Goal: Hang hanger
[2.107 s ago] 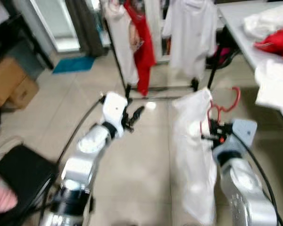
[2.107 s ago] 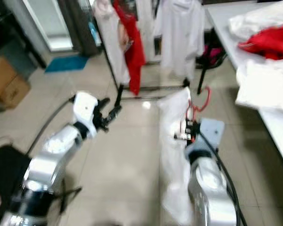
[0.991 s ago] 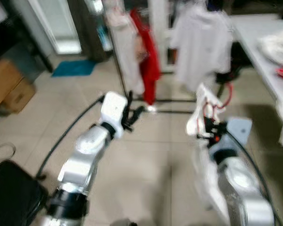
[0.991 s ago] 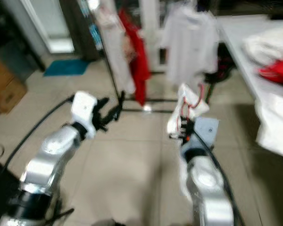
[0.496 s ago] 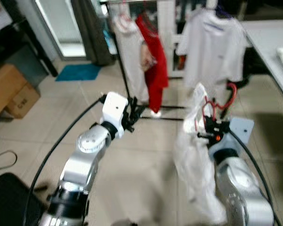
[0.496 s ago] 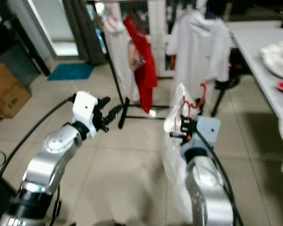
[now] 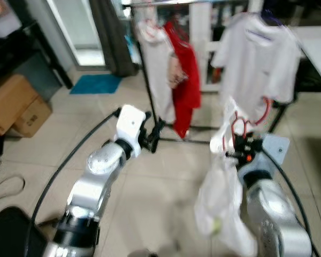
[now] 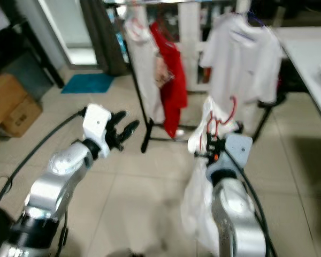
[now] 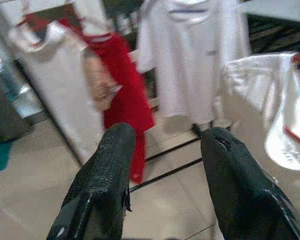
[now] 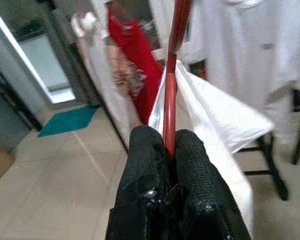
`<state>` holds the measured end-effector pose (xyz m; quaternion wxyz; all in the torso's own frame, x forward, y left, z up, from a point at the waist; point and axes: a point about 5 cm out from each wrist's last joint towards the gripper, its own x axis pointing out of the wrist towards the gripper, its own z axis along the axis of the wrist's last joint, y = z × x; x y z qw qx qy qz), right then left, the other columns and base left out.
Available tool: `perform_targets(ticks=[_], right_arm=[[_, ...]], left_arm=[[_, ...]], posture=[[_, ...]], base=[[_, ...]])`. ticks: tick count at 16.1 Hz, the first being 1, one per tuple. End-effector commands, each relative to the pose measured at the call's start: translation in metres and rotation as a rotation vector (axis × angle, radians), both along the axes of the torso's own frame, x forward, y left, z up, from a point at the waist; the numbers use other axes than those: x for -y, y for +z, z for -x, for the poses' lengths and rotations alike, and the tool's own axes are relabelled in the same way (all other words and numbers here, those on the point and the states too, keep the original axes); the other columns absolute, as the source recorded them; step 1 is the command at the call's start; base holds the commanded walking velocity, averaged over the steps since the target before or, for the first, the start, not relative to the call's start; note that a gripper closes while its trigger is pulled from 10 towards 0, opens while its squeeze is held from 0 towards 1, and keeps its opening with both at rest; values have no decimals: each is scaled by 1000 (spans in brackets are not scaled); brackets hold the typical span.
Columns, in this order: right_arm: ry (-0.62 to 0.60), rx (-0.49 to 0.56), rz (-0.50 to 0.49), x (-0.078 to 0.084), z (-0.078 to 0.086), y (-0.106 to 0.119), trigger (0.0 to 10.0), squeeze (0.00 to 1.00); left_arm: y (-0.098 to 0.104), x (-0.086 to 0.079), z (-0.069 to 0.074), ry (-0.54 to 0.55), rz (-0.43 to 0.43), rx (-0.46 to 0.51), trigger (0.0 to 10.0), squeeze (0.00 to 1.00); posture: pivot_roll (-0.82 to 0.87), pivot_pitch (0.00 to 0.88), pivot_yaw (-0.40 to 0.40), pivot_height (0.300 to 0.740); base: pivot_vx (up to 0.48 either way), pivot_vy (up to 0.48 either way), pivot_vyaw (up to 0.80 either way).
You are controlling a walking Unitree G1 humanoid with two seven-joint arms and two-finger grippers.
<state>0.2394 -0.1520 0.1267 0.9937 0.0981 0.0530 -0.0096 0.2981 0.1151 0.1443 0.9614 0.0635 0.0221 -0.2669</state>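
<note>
The right pincer (image 10: 169,145) clamps a red hanger (image 10: 171,85) draped with a white garment (image 7: 220,198) — carried toward the clothes rack (image 7: 150,96) — while the left pincer (image 9: 162,165), fingers apart, hovers empty.

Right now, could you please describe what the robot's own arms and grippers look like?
Both arms are silver, rounded segments with shiny metal joints. The left arm ends in a white wrist housing, the right arm in a pale blue-grey one with small red parts. A black cable runs along each. The left gripper and right gripper each have two long black, finely textured fingers.
</note>
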Motion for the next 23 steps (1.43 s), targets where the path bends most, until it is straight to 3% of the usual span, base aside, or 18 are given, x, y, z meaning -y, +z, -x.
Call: perform_targets(ticks=[1,7,8,9,10,11,12,23], right_arm=[[20,35,2,-3,-1,7,10000,0],[20,35,5,-3,0,8,10000,0],[24,41,-2,-3,0,8,8588,0],[25,44,-5,-3,0,8,3137,0],[25,44,-6,-3,0,8,0,0],[25,44,-3,-3,0,8,1765,0],[21,38,6,-3,0,8,10000,0],[-6,22,10,0,-2,7,10000,0]], left_arm=[[4,-1,-1,4,-3,15,10000,0],[4,0,-1,-2,-4,14,10000,0],[4,0,-1,-2,-4,14,10000,0],[4,0,-1,-1,-4,14,10000,0],[4,0,-1,-1,-4,14,10000,0],[4,0,-1,-2,-5,14,10000,0],[4,0,-1,-2,-6,14,10000,0],[5,2,-3,-23,-12,20,10000,0]], posture=[[-62,53,125,740],[-62,55,124,740],[-62,55,124,740],[-61,55,123,740],[-61,55,123,740],[-61,55,122,740],[-61,56,122,740],[-62,54,131,740]], base=[[341,0,0],[339,0,0],[337,0,0],[337,0,0],[341,0,0],[337,0,0],[341,0,0],[337,0,-218]])
